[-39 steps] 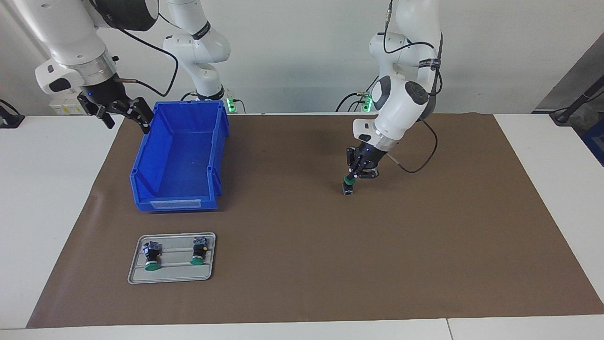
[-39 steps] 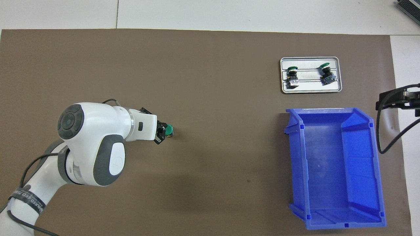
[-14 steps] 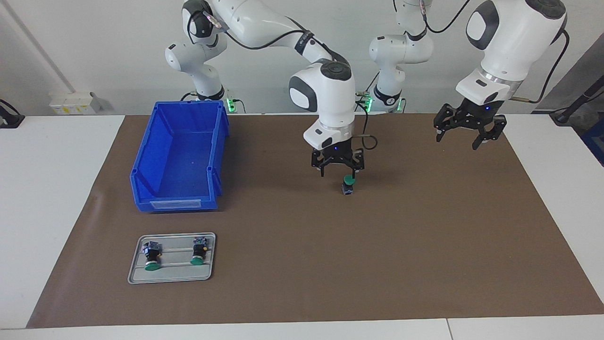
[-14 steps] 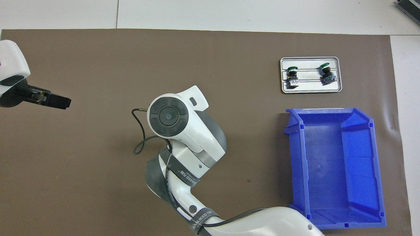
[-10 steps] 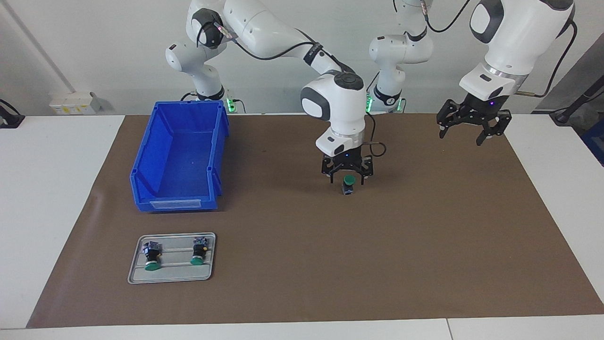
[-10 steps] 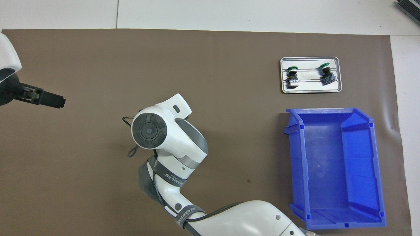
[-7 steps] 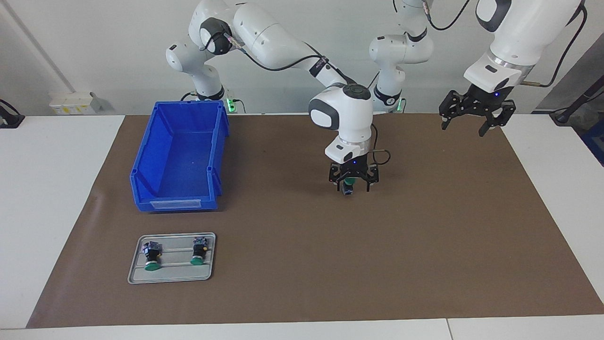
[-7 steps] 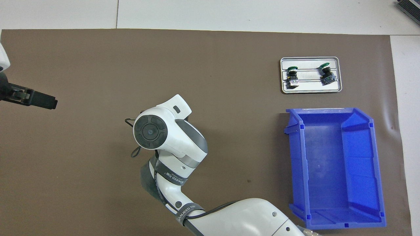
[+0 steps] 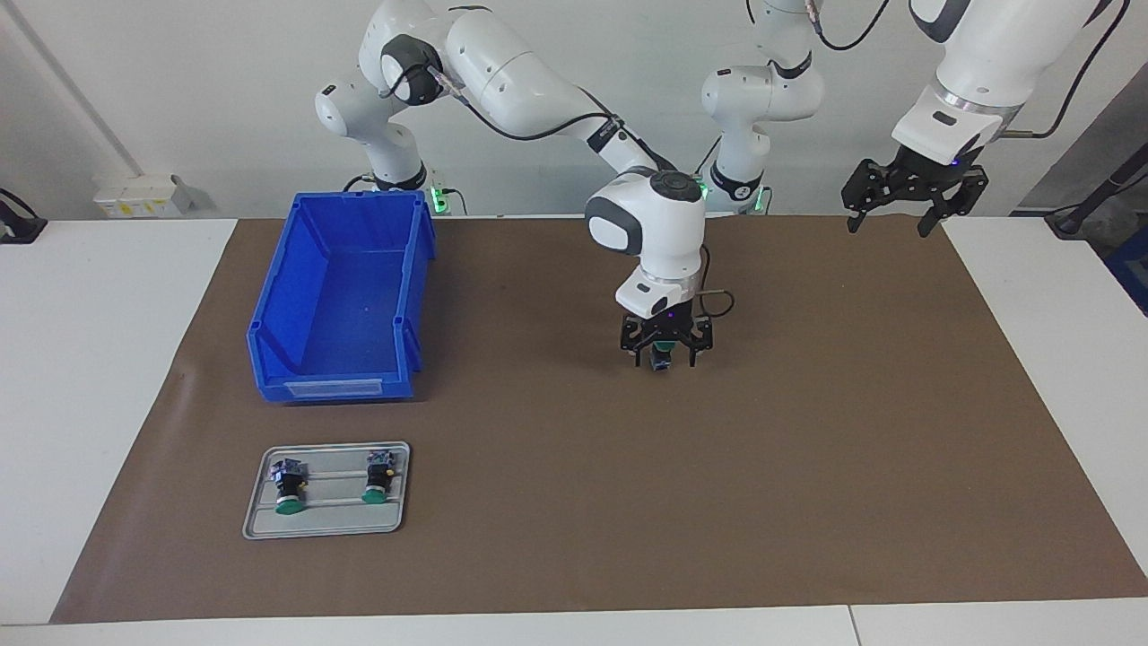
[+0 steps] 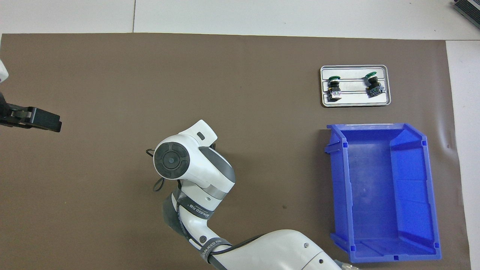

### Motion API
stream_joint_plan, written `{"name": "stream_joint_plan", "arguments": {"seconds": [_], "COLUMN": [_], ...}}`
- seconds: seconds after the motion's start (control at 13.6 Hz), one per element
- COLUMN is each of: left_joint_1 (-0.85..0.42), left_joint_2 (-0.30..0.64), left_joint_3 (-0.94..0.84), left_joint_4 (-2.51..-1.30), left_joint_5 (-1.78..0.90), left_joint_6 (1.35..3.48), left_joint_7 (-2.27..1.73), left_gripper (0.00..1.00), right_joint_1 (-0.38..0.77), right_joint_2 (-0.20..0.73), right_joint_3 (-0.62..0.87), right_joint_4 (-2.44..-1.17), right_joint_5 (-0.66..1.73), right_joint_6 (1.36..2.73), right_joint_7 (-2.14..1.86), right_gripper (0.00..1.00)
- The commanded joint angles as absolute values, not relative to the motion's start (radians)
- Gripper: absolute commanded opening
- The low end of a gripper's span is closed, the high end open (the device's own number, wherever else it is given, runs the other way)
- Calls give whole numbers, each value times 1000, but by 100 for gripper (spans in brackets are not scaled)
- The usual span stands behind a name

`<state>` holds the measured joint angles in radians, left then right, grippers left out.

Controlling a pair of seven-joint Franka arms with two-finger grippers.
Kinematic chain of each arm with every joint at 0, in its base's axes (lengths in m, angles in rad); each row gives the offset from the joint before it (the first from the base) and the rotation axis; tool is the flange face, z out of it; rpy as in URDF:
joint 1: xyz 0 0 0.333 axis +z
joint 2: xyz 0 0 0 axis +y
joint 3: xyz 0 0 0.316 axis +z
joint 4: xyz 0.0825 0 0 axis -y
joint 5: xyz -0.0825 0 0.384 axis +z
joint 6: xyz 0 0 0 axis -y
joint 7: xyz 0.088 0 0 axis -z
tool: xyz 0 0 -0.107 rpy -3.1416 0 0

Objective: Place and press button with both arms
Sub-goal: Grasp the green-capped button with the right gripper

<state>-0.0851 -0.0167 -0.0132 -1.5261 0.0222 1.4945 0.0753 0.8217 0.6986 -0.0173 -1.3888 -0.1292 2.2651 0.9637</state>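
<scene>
The right pincer (image 9: 666, 355) stood low over the button (image 9: 661, 359), its fingers spread wide to either side of the green cap and gripping nothing. The button stood upright on the brown mat (image 9: 807, 467) directly under that pincer, in the middle of the table (image 9: 90, 359); the overhead view hid it beneath the arm's wrist.

The risk, as I judged it, lay in how the pincer came down. With the fingers apart, a press would have to land with the palm or one fingertip; a push off the cap's centre could tip the narrow, unanchored switch over or skate it across the mat. Whether the pincer already touched the cap could not be told.

The left pincer (image 9: 915, 193) hung released and empty, well off toward the left arm's end of the table, waiting.

Away from the right pincer toward the right arm's end sat the blue bin (image 9: 269, 341), with nothing in it. Farther from the robots than the bin lay the grey tray (image 9: 260, 529), holding two spare buttons (image 9: 289, 489) on their sides, side by side and apart.
</scene>
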Motion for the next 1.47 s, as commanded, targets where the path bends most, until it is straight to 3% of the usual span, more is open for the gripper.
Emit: {"name": "stream_joint_plan", "arguments": {"seconds": [0.0,0.29,0.44,0.51,0.59,0.66,1.1,1.39], "left_joint_1": [-80,-72,-61,-61,-63,-66,-58,-58], "left_joint_2": [-46,-48,-48,-48,-45,-48,-49,-49], "left_joint_3": [-20,-9,-9,-9,-11,-11,-11,-11], "left_joint_4": [-1562,-1562,-1562,-1560,-1557,-1560,-1562,-1562], "left_joint_5": [23,-52,-58,-58,-55,-51,-46,-46], "left_joint_6": [1491,1525,1526,1525,1525,1516,1519,1513], "left_joint_7": [81,100,104,106,104,100,97,97], "left_gripper": [100,100,100,100,100,100,100,100], "right_joint_1": [813,811,813,813,813,813,818,749], "right_joint_2": [653,652,650,650,650,650,647,476], "right_joint_3": [-6,-6,-6,-6,-6,-6,-12,-18], "right_joint_4": [-1451,-1465,-1470,-1470,-1470,-1470,-1427,-1469], "right_joint_5": [-130,-132,-133,-136,-137,-141,-143,-149], "right_joint_6": [2292,2315,2319,2319,2319,2318,2286,2156], "right_joint_7": [943,902,900,900,900,899,911,890], "right_gripper": [99,86,73,56,22,0,0,0]}}
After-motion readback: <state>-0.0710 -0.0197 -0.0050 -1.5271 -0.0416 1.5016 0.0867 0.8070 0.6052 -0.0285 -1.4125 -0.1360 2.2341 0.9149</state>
